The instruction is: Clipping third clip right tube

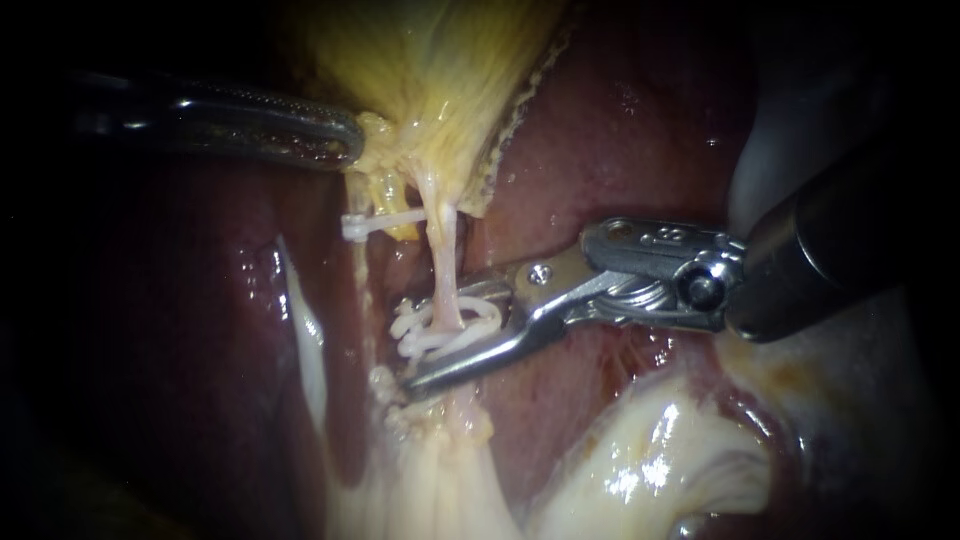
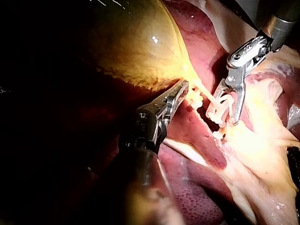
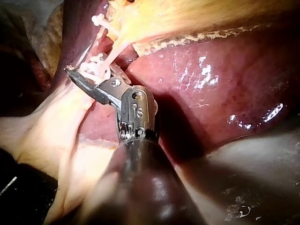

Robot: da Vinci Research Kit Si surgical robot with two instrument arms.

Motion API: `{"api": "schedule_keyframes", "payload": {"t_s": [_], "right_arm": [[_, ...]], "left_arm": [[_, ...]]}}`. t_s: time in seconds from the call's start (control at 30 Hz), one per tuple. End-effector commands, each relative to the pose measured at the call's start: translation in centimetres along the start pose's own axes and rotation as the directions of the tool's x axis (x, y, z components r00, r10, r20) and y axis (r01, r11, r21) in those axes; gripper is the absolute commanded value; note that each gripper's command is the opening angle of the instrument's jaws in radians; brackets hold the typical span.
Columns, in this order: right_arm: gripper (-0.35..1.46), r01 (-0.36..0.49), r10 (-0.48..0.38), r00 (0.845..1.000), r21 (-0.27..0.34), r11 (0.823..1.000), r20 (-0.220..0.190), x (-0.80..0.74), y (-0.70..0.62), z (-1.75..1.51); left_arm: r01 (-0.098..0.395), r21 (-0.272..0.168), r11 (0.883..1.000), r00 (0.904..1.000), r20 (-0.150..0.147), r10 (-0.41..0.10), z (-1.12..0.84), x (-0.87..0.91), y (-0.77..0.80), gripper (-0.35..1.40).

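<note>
I saw two instruments. My left instrument (image 1: 345, 140) was dark and thin, and its end effector was clamped on the gallbladder (image 1: 440, 80) at its narrow end. The gallbladder was yellow, soft and stringy there. My right instrument (image 1: 440, 338) was shiny silver metal with a small screw in it. Its two jaws stood apart, one on each side of the right tube (image 1: 443, 265). Both jaws touched a white clip (image 1: 470, 322) that sat between them, so the end effector was holding that clip where the tube crossed it. The right tube was a thin pink string that ran from the gallbladder down into the jaws. The white clip looked like bent plastic loops, and I could not count the loops apart. One more clip, the upper clip (image 1: 380, 222), was a small white bar higher up, near the gallbladder. I could not tell which tube it pinched. The liver (image 1: 620, 130) was dark red, smooth and wet. The pale tissue (image 1: 640, 460) below was creamy and shiny. Only the left wrist view showed the round, fat body of the gallbladder and both jaws of my left instrument lying close together. The right wrist view showed a much wider piece of wet liver.
</note>
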Motion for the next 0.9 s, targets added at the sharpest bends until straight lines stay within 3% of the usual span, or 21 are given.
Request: {"api": "schedule_keyframes", "payload": {"t_s": [0.03, 0.27, 0.57, 0.8, 0.9], "right_arm": [[0.47, 0.0, 0.0, 1.0, 0.0, 1.0, 0.0, 0.0, 0.0, 0.0], [0.47, 0.02, -0.02, 1.0, 0.003, 1.0, -0.014, 0.14, 0.01, -0.05], [0.47, 0.011, -0.009, 0.987, 0.012, 1.0, -0.157, 0.56, 0.11, -0.2], [0.47, 0.009, -0.005, 0.983, 0.016, 1.0, -0.182, 0.6, 0.14, -0.22], [0.46, 0.013, -0.003, 0.972, 0.039, 0.999, -0.236, 0.59, 0.16, -0.23]], "left_arm": [[0.0, 0.0, 1.0, 1.0, 0.0, 0.0, 0.0, 0.0, 0.0, -0.35], [0.0, 0.0, 1.0, 1.0, 0.0, 0.0, 0.0, 0.0, 0.0, -0.35], [0.006, 0.001, 1.0, 1.0, 0.0, -0.006, 0.0, 0.0, 0.01, -0.35], [0.006, 0.001, 1.0, 1.0, 0.0, -0.006, 0.0, 0.0, 0.02, -0.35], [0.006, 0.001, 1.0, 1.0, 0.0, -0.006, 0.0, 0.0, 0.02, -0.35]]}}
